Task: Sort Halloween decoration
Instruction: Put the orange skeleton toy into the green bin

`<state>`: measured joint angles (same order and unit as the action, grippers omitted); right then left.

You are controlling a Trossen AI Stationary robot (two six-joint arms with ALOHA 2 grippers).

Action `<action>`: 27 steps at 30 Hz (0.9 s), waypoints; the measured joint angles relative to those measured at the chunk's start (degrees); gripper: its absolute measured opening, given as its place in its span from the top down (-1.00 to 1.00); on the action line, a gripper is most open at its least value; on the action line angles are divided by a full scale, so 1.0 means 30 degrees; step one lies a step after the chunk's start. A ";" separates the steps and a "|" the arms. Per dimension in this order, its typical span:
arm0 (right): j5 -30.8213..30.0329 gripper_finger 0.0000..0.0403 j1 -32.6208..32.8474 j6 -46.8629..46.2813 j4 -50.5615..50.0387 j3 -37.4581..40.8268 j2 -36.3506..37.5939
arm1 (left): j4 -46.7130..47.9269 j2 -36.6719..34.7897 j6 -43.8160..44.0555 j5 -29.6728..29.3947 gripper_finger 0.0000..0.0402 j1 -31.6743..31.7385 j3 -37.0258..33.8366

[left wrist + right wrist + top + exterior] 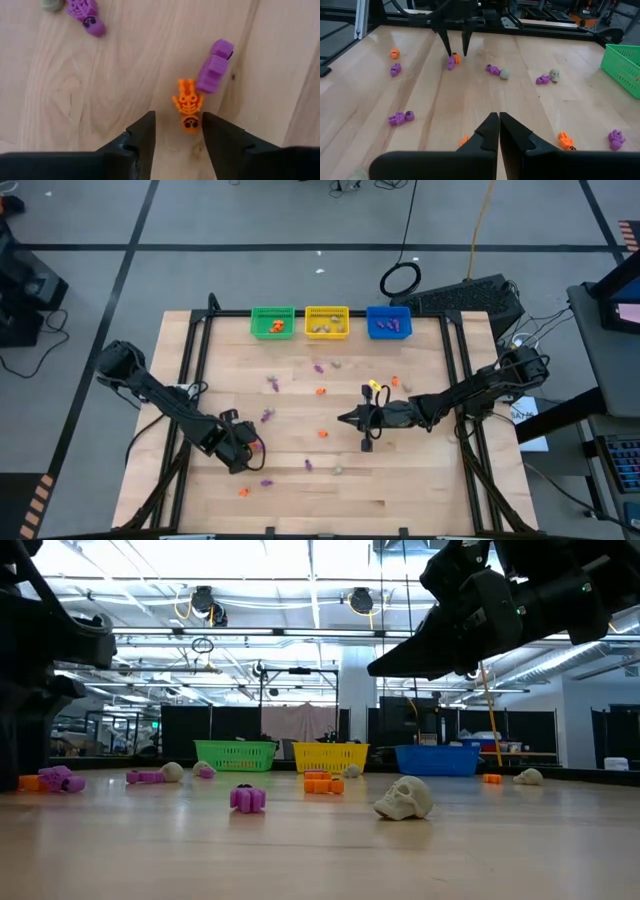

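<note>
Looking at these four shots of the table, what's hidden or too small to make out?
- High view: what lies in the green basket, yellow basket and blue basket is too small to identify.
- Low view: basket contents hidden behind their walls; both arms cut off by the picture's edges.
- Left wrist view: the left gripper is open over the orange skeleton; touching or not, unclear.
- Right wrist view: the right gripper covers the table just ahead.
</note>
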<state>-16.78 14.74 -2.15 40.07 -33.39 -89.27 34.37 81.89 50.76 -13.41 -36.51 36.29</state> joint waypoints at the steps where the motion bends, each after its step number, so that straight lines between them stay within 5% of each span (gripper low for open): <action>1: 0.0000 1.00 0.0000 0.0006 0.0006 0.0000 0.0000 | -0.0195 0.0094 -0.0007 0.0159 0.29 0.0000 0.0000; 11: 0.0012 1.00 0.0000 -0.0048 0.0087 0.0000 -0.0003 | -0.1646 0.0181 -0.1013 0.0230 0.94 -0.0255 -0.0015; 27: 0.0029 1.00 0.0000 -0.0066 0.0146 -0.0015 -0.0007 | 0.2969 -0.1593 0.0205 -0.1126 0.96 0.1385 0.1756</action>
<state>-16.69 14.74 -2.35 40.51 -33.43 -89.30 43.27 77.11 51.38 -16.79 -32.36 41.56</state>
